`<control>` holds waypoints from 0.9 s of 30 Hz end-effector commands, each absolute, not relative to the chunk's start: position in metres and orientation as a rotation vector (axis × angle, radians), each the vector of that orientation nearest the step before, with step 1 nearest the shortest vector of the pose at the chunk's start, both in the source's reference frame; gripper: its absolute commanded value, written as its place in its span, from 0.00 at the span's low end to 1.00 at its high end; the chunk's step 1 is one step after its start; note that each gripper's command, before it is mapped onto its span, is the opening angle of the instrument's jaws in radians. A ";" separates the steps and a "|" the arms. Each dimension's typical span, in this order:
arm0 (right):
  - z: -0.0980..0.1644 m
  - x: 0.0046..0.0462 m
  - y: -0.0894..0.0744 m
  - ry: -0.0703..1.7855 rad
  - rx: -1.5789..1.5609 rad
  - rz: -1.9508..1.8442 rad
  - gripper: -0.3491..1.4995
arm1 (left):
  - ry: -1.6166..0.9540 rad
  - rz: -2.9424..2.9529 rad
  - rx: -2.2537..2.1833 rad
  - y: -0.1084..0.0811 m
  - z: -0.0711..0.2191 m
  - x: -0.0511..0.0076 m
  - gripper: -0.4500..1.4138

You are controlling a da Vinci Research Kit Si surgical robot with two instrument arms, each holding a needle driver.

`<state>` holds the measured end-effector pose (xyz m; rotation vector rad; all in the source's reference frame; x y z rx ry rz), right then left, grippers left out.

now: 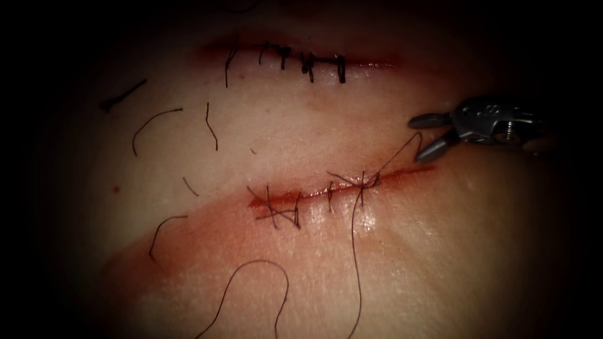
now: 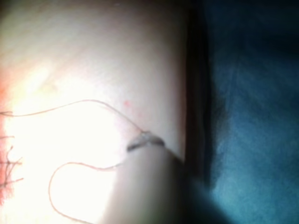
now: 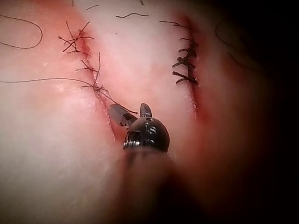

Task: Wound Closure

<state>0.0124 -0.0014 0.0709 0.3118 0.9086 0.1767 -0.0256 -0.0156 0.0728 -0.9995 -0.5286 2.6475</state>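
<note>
No brand, label or writing can be read on the tool or anywhere on the tissue [image 1: 440, 251].

The right gripper [image 1: 433, 135] comes in from the right edge of the endoscope view, its shaft lying nearly level, and hangs just beside the right end of the lower cut [image 1: 402, 172]. Its two jaws stand spread apart and hold nothing. A free end of thread [image 1: 402, 150] rises from the last stitch [image 1: 363, 181] toward the lower jaw; whether it touches the jaw cannot be told. In the right wrist view the same tool [image 3: 133, 113] shows with its jaws parted over the unstitched end of that cut.

The lower cut carries several dark stitches along its left and middle stretch, with red fluid [image 1: 267, 202] along its line (its right end lies unstitched). From the last stitch a long tail of thread [image 1: 355, 263] runs down to the tissue's near edge. A second cut [image 1: 295, 59] near the far edge carries a row of dark stitches. Cut ends of thread [image 1: 151, 125] lie scattered on the tissue left of both cuts.

The left wrist view shows pale tissue, a looping thread [image 2: 70, 165] and blue cloth [image 2: 252, 116] past the tissue's edge. The needle cannot be made out.
</note>
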 end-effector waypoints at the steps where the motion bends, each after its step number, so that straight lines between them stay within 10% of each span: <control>1: 0.070 0.0133 -0.004 0.924 0.328 0.169 0.87 | -0.534 2.645 -1.001 -0.016 0.073 -0.0263 0.00; 18: 0.066 -0.0004 -0.006 0.720 0.229 0.193 0.94 | -0.531 2.644 -1.010 -0.016 0.073 -0.0258 0.00; 27: 0.062 0.0048 -0.007 0.813 0.283 0.233 0.92 | -0.527 2.640 -1.010 -0.016 0.073 -0.0263 0.00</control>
